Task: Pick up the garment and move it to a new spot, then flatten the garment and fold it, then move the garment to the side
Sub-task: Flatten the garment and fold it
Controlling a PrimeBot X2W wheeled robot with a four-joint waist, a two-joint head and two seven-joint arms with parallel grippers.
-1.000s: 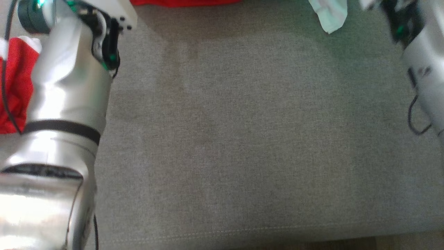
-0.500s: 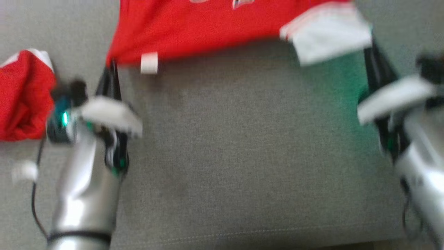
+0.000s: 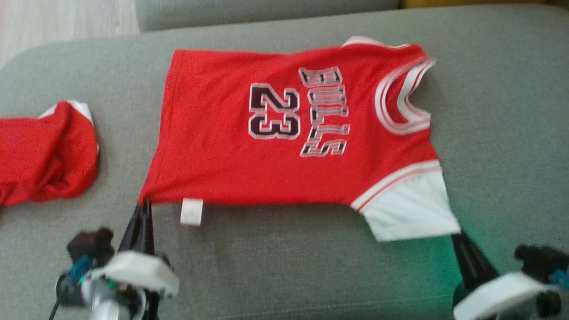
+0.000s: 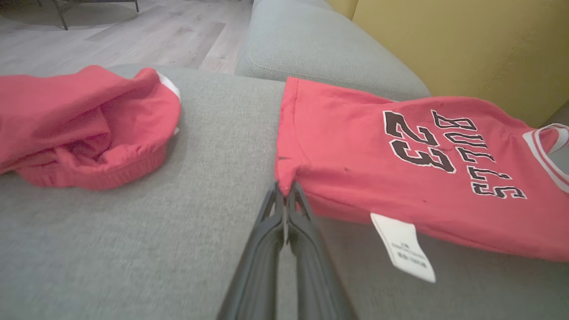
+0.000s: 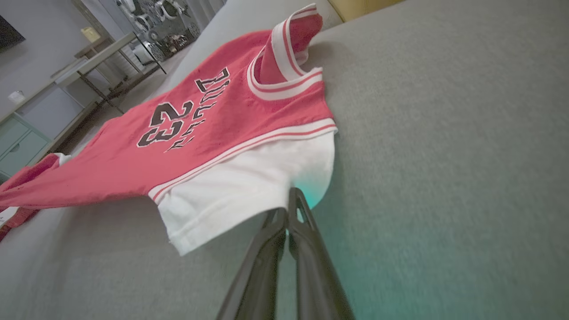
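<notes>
Grey woven sofa cushion (image 3: 284,266), flat and wide, with a seam near its front edge; pale wood floor (image 4: 133,35) behind it, yellow backrest (image 4: 466,44) at the back, teal drawer unit (image 5: 22,146) off to the side in the right wrist view

Red jersey (image 3: 222,146) lies spread mid-cushion, print up. Long axis runs left to right in the head view: hem to the left, neckline to the right, so the "23" and "BULLS" read sideways

Left gripper (image 3: 144,206) has its fingers pressed together on the jersey's near hem corner. Right gripper (image 3: 458,240) is likewise clamped, on the near corner of the white sleeve (image 3: 409,209), which sits slightly lifted

Jersey is thin knit, with white-and-red striped trim at neck and armhole and black, white-edged lettering. Rectangular white label (image 3: 191,212) hangs off the near edge. A second red garment (image 3: 44,151) lies crumpled at far left, apart from the jersey
</notes>
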